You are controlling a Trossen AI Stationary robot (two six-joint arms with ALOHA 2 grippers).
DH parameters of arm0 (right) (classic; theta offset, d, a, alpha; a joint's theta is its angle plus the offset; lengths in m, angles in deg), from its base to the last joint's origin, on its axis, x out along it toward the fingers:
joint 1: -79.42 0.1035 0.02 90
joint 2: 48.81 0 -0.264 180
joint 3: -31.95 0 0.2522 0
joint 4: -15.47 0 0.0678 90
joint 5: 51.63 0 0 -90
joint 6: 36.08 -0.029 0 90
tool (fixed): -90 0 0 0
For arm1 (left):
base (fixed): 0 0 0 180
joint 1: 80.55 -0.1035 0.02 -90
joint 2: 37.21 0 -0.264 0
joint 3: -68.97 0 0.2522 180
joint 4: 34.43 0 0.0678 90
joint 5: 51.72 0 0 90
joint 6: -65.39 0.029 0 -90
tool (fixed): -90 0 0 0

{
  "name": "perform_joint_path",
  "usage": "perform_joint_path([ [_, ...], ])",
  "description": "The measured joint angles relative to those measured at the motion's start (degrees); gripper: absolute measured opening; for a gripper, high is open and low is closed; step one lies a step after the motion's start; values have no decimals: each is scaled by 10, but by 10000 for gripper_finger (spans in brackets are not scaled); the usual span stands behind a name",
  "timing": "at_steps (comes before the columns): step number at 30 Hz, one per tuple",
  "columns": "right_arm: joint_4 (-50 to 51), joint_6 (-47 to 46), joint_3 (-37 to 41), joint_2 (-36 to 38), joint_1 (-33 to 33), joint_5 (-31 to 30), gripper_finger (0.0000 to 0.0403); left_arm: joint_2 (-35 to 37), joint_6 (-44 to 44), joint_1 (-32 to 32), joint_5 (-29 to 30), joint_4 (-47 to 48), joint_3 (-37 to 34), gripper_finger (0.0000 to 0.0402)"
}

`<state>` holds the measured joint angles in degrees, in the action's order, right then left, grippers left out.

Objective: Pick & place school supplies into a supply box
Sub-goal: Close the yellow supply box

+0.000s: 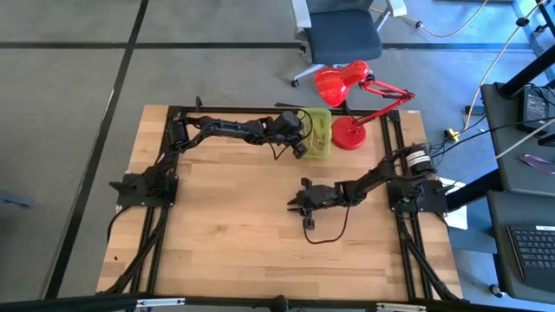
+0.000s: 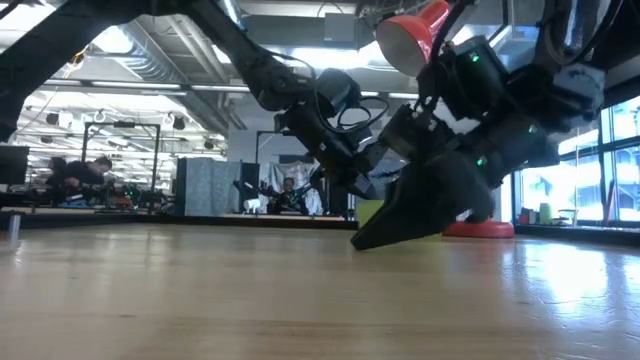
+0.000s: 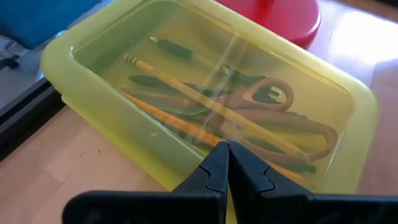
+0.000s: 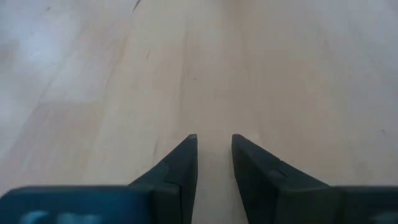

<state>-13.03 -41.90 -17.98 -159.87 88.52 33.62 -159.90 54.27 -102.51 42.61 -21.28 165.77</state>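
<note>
The supply box (image 3: 205, 106) is a translucent yellow-green case, closed, lying flat near the table's far edge (image 1: 317, 134). Through its lid I see the school supplies: a yellow pencil (image 3: 211, 106), an orange pencil (image 3: 155, 112), dark pens (image 3: 177, 50) and scissors (image 3: 280, 118). My left gripper (image 3: 227, 149) is shut, its tips at the box's left long edge (image 1: 299, 146). My right gripper (image 4: 214, 140) is open by a narrow gap. It sits low over bare wood at mid-table (image 1: 295, 204), and its fingertips are down at the tabletop in the low view (image 2: 362, 242). My left gripper's shut fingertips (image 3: 217, 155) stand at the box lid's long edge (image 3: 186, 146) nearest them, slanting down from the table's left. I cannot tell whether they touch the lid or hover just above it.
A red desk lamp (image 1: 351, 100) stands right beside the box, its base (image 3: 280, 15) just to the box's right. A black cable (image 1: 325, 230) loops on the table near my right gripper. Bare wood (image 1: 225, 225) spreads across the near and left parts.
</note>
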Motion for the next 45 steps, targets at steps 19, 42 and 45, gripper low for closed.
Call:
perform_joint_path([
  [19,485,-90,1,395,-3,-70,104,3,-58,24,37,116,4,2],
  [42,589,-121,0,418,-16,-162,103,1,-194,73,71,79,1,3],
  [45,596,-122,0,418,-15,-162,103,1,-198,71,77,78,1,2],
])
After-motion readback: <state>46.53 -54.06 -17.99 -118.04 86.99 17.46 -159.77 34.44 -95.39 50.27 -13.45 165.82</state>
